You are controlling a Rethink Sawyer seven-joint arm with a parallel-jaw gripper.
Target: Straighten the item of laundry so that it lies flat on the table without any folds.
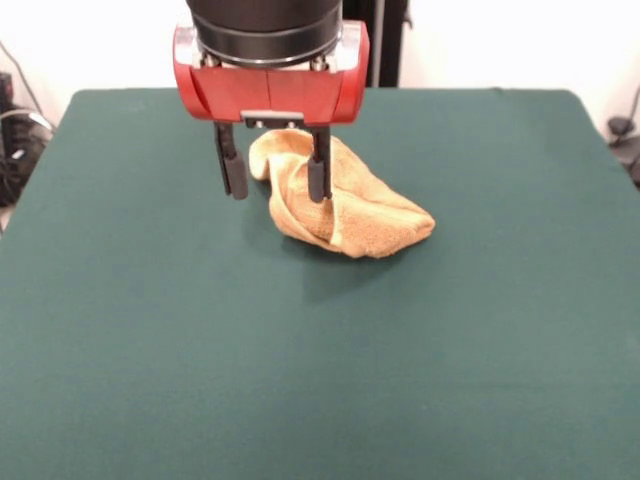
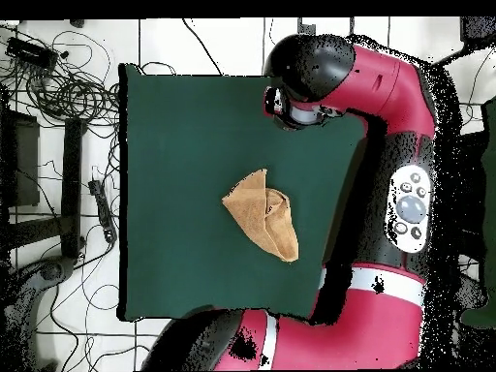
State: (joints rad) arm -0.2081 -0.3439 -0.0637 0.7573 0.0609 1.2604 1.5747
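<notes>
Clearly, your gripper hangs with its jaws spread wide and empty, well to the side of the towel, which sits crumpled and folded near the middle of the tabletop. It looks light, limp and grippy; pinch a paler hemmed corner.

White wall behind, pale tiled floor, tangled black cables w/ dark stand.

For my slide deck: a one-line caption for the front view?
Open gripper poised well to the side of a crumpled, folded yellow-orange towel on the green table.
</notes>
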